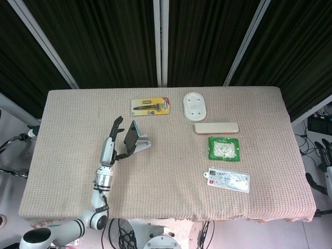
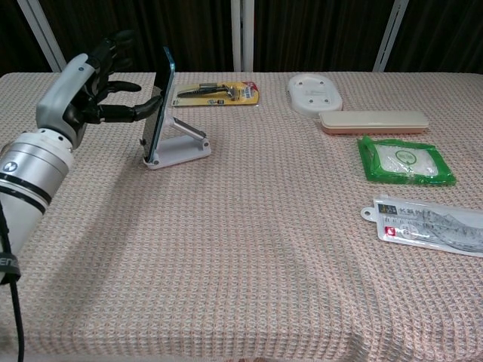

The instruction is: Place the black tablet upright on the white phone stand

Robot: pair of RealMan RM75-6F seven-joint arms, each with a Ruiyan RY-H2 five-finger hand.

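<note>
Upright now: tablet (image 2: 159, 102) on stand (image 2: 181, 147)

no readable text, print on the yellow razor card (image 2: 216, 93) and ruler pack (image 2: 427, 225) too small

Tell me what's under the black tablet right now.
The black tablet stands upright with its lower edge on the white phone stand, leaning back on the stand's prop. The lip holding that edge is covered by the tablet. The left hand is open beside it.
</note>
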